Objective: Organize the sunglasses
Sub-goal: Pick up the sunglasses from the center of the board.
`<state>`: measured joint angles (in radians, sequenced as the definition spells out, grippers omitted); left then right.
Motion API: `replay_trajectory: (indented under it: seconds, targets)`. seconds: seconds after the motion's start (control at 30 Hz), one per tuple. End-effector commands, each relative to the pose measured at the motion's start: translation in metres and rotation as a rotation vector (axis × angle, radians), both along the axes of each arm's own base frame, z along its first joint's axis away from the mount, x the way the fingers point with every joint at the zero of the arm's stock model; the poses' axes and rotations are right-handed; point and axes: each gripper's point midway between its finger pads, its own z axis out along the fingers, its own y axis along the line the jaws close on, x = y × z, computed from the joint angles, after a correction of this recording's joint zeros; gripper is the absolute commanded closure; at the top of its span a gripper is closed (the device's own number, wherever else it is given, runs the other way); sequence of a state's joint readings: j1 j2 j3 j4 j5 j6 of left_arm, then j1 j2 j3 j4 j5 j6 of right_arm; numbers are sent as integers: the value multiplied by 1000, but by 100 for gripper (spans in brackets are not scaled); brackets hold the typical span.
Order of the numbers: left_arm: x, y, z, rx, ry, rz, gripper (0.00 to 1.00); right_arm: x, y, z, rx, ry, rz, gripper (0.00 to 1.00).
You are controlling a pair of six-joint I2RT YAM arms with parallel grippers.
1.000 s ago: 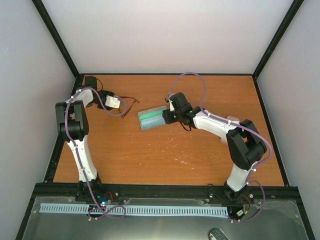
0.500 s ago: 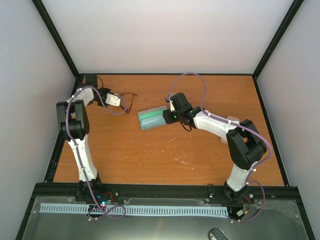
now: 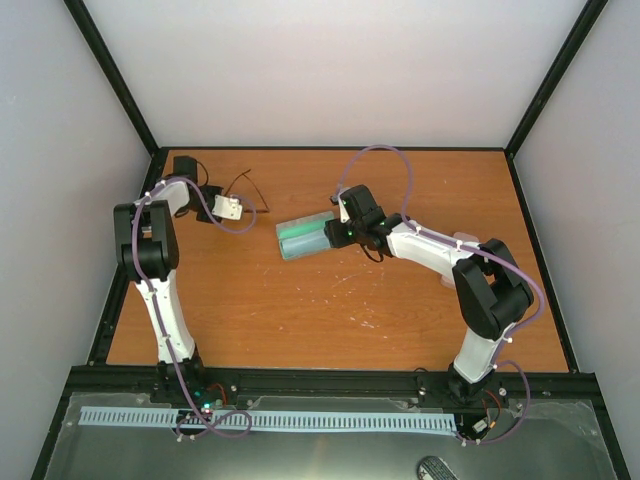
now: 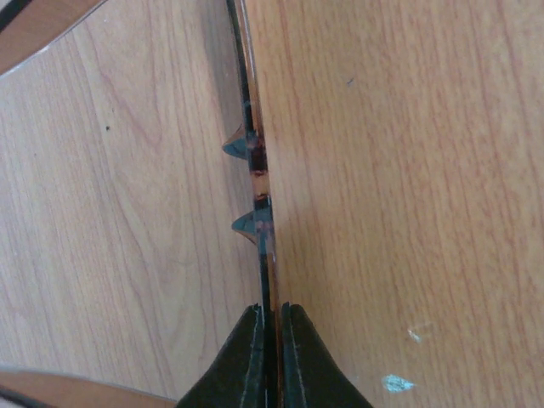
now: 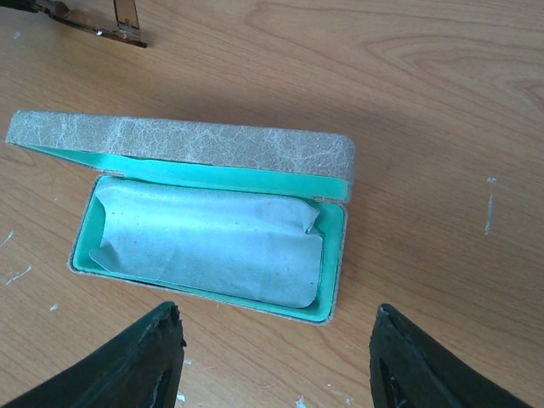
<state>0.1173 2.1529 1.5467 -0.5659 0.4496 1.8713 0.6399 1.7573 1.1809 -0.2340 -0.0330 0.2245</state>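
The dark brown thin-framed sunglasses are at the back left of the table. My left gripper is shut on them. In the left wrist view the sunglasses show edge-on, nose pads pointing left, with their rim pinched in my left gripper. My right gripper stands open just right of the open grey case. The right wrist view shows my right gripper short of the case, its teal inside holding a light blue cloth. The sunglasses peek in at top left.
The wooden table has white scuff marks near its middle. Black frame posts and pale walls close in the back and sides. A black rail runs along the near edge by the arm bases.
My left gripper has closed on the sunglasses and turned them, drawing them slightly left and back. The right arm and the case have stayed put.
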Motion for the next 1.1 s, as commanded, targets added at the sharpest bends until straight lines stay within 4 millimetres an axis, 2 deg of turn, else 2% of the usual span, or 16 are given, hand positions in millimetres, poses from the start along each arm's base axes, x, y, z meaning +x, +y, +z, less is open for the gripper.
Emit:
replay_trajectory:
  seconds: [0.0,0.1,0.17,0.37,0.43,0.6,0.63,0.73,0.87,0.9,1.07]
  targets:
    - [1,0,21,-15,-6,52,99,3,1,-1,7,-12,4,42]
    - [8,-3,39,-77,-6,124,99,5,4,16,51,-59,4,42]
    - [6,-10,54,-148,22,161,99,7,4,30,88,-100,-4,41]
    - [-15,-34,100,-381,61,271,99,7,16,75,288,-190,-18,33]
    - [-23,-40,117,-462,66,316,99,4,30,84,395,-155,0,31]
    - [-52,-55,151,-616,58,361,99,-1,86,92,696,68,92,31]
    - [-57,-57,155,-640,68,366,99,1,97,84,734,109,95,30]
    - [-66,-61,163,-696,108,401,99,5,127,81,787,139,104,30]
    - [-69,-61,168,-729,133,453,99,9,159,78,731,104,104,29]
    - [-70,-61,169,-735,130,465,99,12,167,85,723,87,103,29]
    - [-72,-62,161,-715,105,528,99,9,187,95,754,62,93,29]
